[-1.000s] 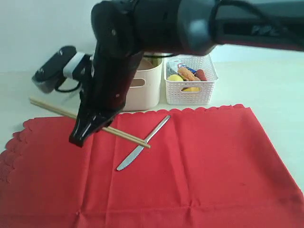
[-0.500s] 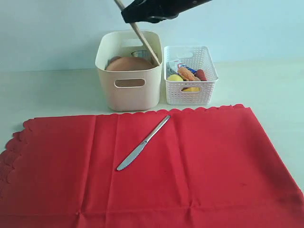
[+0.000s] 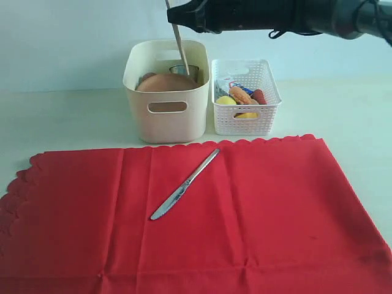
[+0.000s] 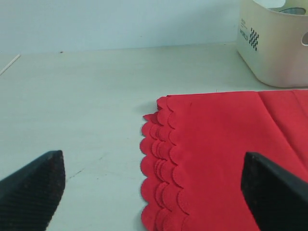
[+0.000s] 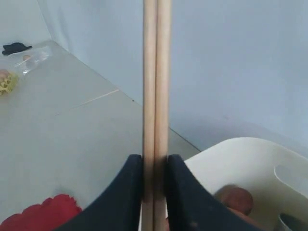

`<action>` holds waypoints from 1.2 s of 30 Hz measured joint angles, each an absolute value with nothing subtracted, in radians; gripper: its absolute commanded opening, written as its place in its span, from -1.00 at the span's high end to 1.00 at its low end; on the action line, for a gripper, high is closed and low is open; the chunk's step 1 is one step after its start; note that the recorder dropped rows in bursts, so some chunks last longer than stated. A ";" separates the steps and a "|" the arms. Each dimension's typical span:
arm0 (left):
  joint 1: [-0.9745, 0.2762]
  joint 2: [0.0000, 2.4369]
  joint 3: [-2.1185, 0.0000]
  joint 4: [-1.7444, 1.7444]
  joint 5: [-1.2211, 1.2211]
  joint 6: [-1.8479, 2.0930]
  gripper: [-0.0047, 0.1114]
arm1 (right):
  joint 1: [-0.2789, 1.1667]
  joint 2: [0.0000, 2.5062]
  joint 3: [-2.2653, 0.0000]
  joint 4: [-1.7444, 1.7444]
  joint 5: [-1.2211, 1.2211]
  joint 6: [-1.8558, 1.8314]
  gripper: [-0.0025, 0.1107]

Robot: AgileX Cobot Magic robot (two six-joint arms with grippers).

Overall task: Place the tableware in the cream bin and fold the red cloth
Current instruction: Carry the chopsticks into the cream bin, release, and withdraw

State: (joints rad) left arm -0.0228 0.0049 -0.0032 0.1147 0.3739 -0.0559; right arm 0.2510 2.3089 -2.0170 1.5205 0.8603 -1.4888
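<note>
- Right end effector [image 3: 177,17]: raised above the cream bin [image 3: 166,119], clamped on the pair of wooden chopsticks [image 3: 180,46]. In the right wrist view the two sticks [image 5: 155,72] are pressed side by side between the dark fingers [image 5: 185,202].
- Chopsticks: steep, slightly tilted. The lower ends are inside the bin's rim, next to the steel cup [image 3: 184,69].
- Cream bin: stands toward the far edge of the tabletop [image 3: 67,116], near its middle. It also holds the round brown plate [image 3: 166,83].
- White perforated basket [image 3: 245,122]: just beside the bin, with food items inside.
- Red cloth [image 3: 263,226]: spread flat over the near part of the tabletop, close to the bin's front wall.
- Slim metal utensil [image 3: 184,185]: lies diagonally on the cloth, handle toward the bins.
- Left end effector [image 4: 154,190]: fingers spread wide with nothing between them, over the cloth's scalloped side edge [image 4: 159,159], which looks bunched in layers.
</note>
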 measured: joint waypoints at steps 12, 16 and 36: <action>-0.023 0.005 -0.003 0.115 0.374 -0.056 -0.70 | 0.251 2.470 -2.129 1.240 0.807 -1.391 0.72; -0.023 0.005 -0.003 0.115 0.374 -0.056 -0.70 | 0.251 2.474 -2.129 1.164 0.794 -1.318 0.42; -0.023 0.005 -0.003 0.115 0.374 -0.056 -0.70 | 0.251 2.205 -2.133 0.820 0.990 -0.697 0.52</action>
